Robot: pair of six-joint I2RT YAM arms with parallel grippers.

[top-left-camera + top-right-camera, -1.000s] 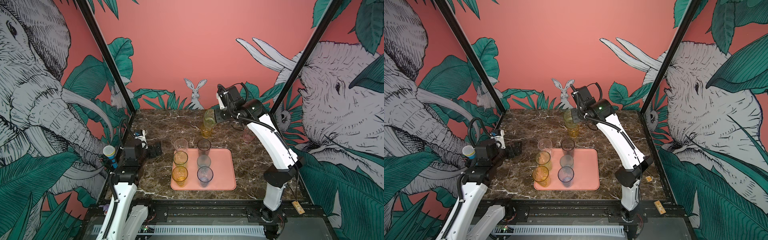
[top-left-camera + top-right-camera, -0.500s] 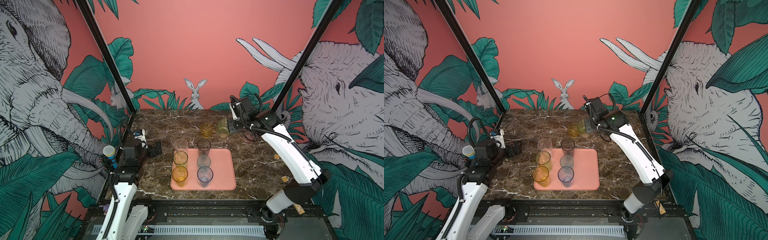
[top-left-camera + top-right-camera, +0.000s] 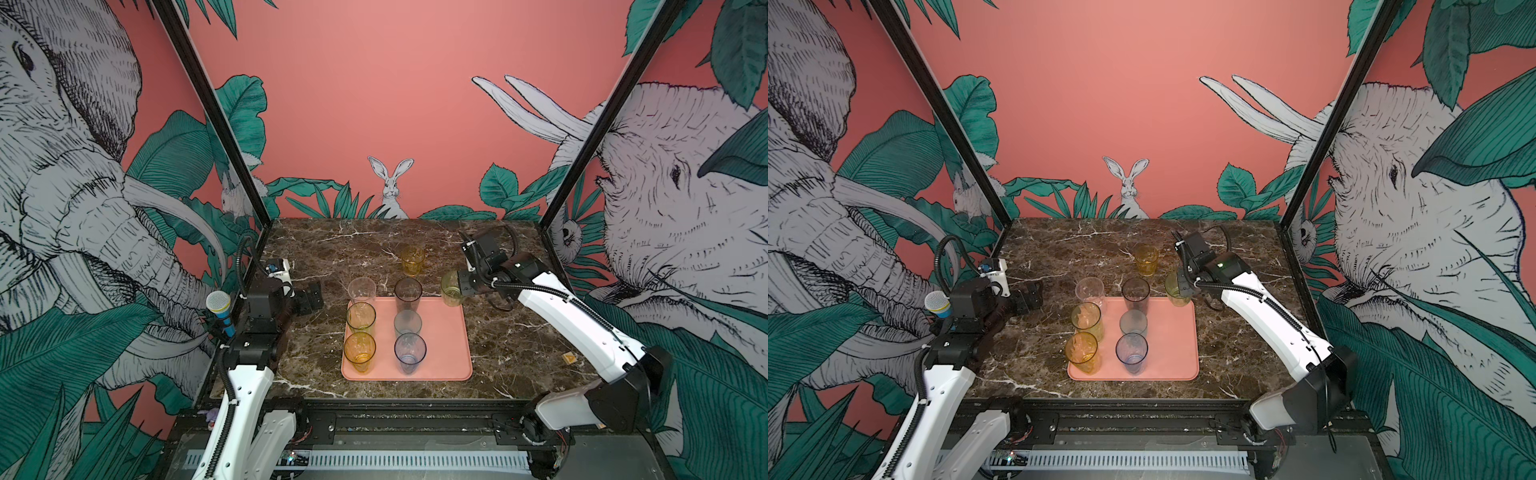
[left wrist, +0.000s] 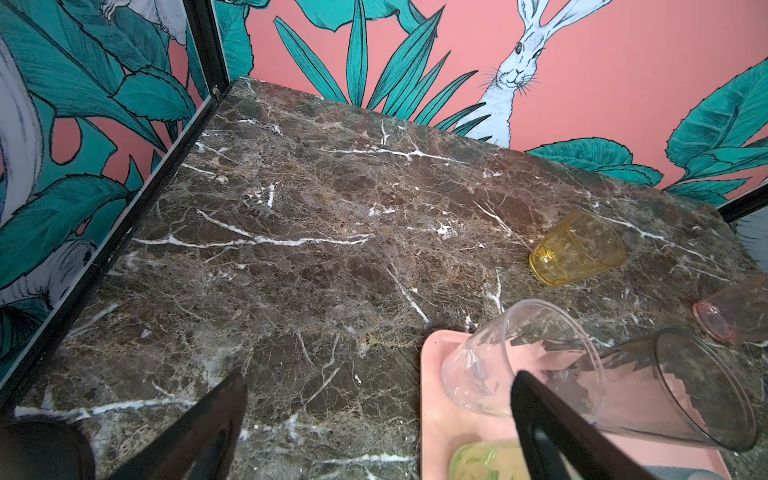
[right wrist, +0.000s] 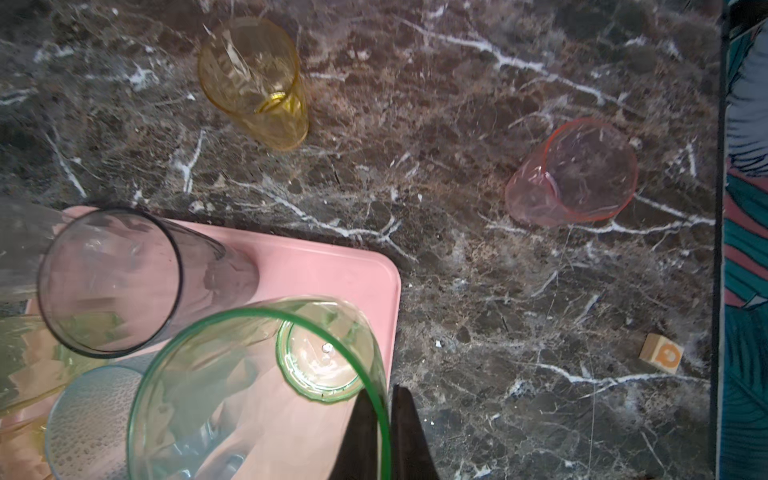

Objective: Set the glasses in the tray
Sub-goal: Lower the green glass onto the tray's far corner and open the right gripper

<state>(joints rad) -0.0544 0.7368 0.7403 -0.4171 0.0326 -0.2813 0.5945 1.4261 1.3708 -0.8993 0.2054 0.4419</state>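
Right pincer (image 5: 383, 409) clenches the green glass (image 5: 249, 395) rim; tray (image 5: 332, 266) corner lies beneath it. Next: lower, release. Left pincer (image 4: 378, 382) released.

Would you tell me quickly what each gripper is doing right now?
Left gripper: open, holding nothing.
Right gripper: shut on the rim of the green glass.
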